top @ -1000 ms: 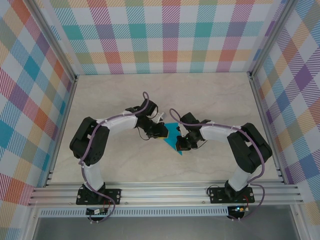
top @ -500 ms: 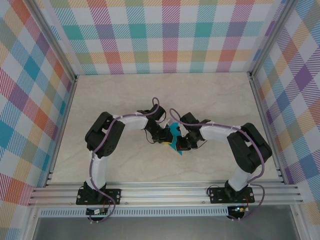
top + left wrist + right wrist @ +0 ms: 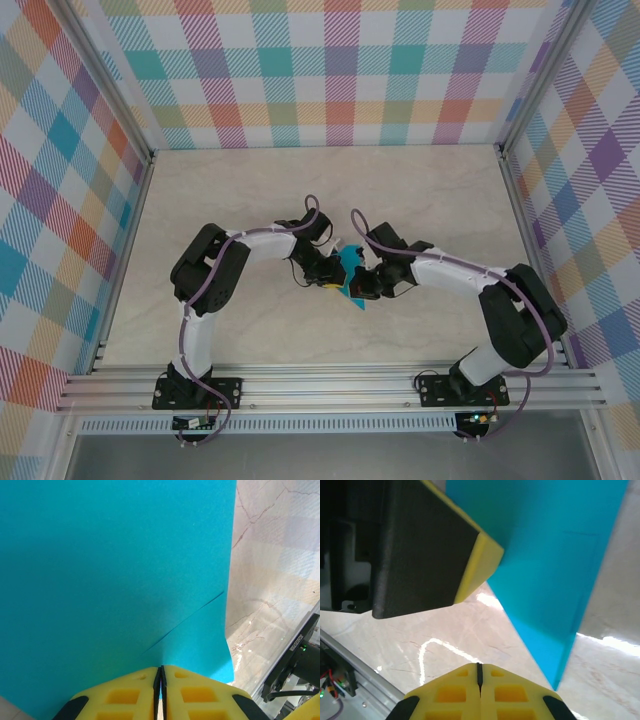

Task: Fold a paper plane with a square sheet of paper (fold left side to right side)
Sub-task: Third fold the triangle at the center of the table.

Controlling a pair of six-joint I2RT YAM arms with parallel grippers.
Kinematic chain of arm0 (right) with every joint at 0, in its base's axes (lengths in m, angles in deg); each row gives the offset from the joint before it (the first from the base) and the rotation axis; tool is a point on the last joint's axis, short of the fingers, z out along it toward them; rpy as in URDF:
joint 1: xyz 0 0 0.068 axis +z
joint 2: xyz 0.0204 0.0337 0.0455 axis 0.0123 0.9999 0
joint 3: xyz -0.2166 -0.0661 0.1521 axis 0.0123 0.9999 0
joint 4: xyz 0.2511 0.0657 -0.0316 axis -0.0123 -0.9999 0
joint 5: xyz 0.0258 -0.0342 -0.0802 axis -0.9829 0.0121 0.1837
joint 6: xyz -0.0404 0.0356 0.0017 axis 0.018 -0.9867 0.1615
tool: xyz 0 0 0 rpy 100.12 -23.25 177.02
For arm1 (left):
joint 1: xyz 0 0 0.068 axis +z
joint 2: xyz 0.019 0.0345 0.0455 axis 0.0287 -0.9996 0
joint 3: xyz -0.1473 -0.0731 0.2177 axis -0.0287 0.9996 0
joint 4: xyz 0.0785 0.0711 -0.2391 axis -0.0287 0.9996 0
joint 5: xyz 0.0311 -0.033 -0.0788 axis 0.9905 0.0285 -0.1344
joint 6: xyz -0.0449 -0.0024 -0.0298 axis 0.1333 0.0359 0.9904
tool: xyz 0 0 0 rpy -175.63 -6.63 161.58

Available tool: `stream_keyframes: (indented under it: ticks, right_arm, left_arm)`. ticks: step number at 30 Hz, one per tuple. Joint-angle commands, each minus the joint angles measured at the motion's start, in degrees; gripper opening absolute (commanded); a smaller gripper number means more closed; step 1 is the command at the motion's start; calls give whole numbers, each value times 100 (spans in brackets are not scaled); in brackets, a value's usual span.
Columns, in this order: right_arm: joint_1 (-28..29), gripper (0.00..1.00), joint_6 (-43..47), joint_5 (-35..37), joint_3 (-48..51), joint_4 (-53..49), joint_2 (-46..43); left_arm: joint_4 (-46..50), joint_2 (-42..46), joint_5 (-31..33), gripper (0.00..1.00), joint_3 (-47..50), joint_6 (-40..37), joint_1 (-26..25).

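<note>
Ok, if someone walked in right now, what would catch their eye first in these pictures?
The bright turquoise sheet of paper, partly folded, sits between both arms at the middle of the marble-look table. The left gripper is slightly open at its edge; the right gripper is shut beside its pointed corner. Loud plaid walls surround it all.

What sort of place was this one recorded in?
Most likely a purpose-built robot test cell: a left arm and right arm bolted to an aluminium rail, plaid-printed walls on three sides, and a marble-look tabletop.
</note>
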Motion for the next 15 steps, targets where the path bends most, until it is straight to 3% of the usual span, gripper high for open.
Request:
stream_keyframes:
  ticks: [1,15]
  right_arm:
    - [143,1,-543,-187,72,379,241]
    - [181,0,-792,603,-122,325,796]
  left_arm:
    - [266,-443,723,13,22,-70,-5]
    - [421,-467,856,12,-72,-94,-14]
